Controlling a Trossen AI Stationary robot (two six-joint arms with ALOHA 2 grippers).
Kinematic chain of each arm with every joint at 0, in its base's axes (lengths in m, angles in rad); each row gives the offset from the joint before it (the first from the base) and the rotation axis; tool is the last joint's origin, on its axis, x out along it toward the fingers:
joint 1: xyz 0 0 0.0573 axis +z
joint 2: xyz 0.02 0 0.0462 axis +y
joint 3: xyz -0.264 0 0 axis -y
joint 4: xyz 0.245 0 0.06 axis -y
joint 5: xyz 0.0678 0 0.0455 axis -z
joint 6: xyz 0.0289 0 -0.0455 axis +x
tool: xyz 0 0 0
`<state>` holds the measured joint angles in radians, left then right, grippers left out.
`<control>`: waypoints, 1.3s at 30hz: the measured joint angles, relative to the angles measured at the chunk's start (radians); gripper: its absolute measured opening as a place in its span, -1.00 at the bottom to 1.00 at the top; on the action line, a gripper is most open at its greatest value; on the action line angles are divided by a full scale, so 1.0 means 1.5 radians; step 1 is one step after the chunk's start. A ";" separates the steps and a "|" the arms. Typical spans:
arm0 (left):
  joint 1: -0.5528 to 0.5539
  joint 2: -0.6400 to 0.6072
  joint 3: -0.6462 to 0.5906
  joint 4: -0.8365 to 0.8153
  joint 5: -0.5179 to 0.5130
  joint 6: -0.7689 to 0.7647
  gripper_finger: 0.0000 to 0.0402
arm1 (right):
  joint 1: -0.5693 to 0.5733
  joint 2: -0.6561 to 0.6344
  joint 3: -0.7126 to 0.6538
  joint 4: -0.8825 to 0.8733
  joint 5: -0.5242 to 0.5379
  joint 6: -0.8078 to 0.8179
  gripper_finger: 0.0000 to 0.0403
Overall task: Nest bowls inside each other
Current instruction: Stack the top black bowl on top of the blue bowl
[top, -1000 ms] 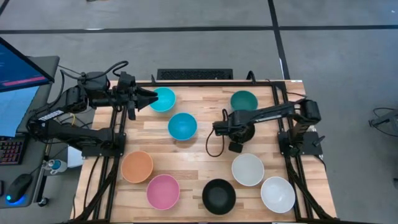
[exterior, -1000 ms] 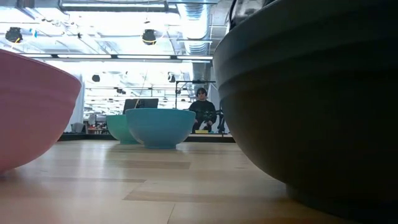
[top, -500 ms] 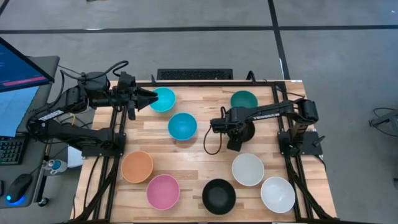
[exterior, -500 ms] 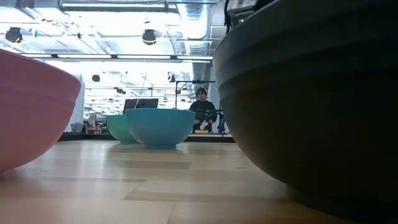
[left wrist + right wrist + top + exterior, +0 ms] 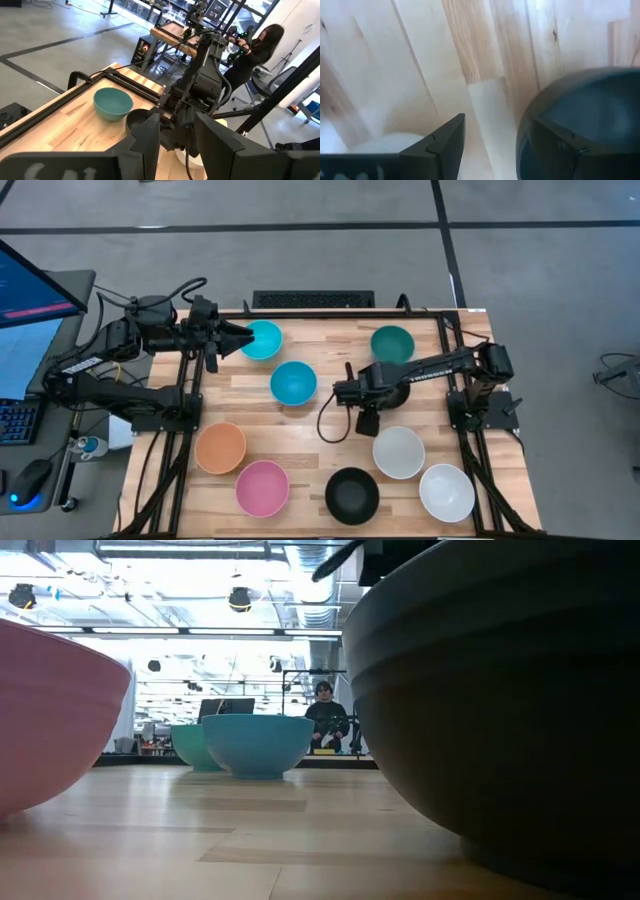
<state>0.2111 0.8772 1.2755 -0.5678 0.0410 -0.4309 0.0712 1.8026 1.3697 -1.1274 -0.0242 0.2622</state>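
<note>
Nine bowls rest on their bases on the wooden table. In the high view I see cyan [image 5: 263, 339], blue [image 5: 293, 383], dark teal [image 5: 392, 342], orange [image 5: 220, 448], pink [image 5: 262, 487], a black bowl [image 5: 352, 495] and two white bowls [image 5: 398, 452] [image 5: 446, 492]. A second black bowl [image 5: 393, 392] sits partly under my right arm. My right gripper [image 5: 363, 425] is open over the table's middle, with bare wood between its fingers [image 5: 492, 135]. A black bowl [image 5: 590, 100] lies beside one finger. My left gripper [image 5: 247, 336] waits open next to the cyan bowl.
Black rails [image 5: 190, 395] run along the table's left and right sides. A loose cable loop [image 5: 328, 422] hangs from my right arm. Bare wood lies between the blue bowl and the white bowl. A person [image 5: 325, 715] sits beyond the far edge.
My right gripper has drifted a little toward the table's left and near edges, away from the dark teal bowl. The bowls and my left arm have kept still.
</note>
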 joint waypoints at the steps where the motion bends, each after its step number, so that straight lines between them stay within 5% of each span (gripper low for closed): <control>1: 0.000 0.000 0.000 0.000 0.000 0.000 -0.44 | 0.000 0.002 0.000 0.006 0.000 0.000 0.17; 20: 0.000 0.000 0.000 -0.002 0.020 -0.011 -0.44 | -0.014 0.043 0.018 -0.065 0.046 0.001 0.17; 29: 0.000 0.000 0.000 -0.002 0.019 -0.007 -0.44 | -0.026 0.045 0.021 -0.227 0.147 0.014 0.17; 39: 0.000 0.000 0.000 -0.030 0.026 -0.013 -0.44 | -0.058 0.045 -0.046 -0.167 0.121 0.022 0.17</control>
<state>0.2111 0.8768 1.2758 -0.6126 0.0806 -0.4505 -0.0159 1.8694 1.3000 -1.3781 0.1578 0.2959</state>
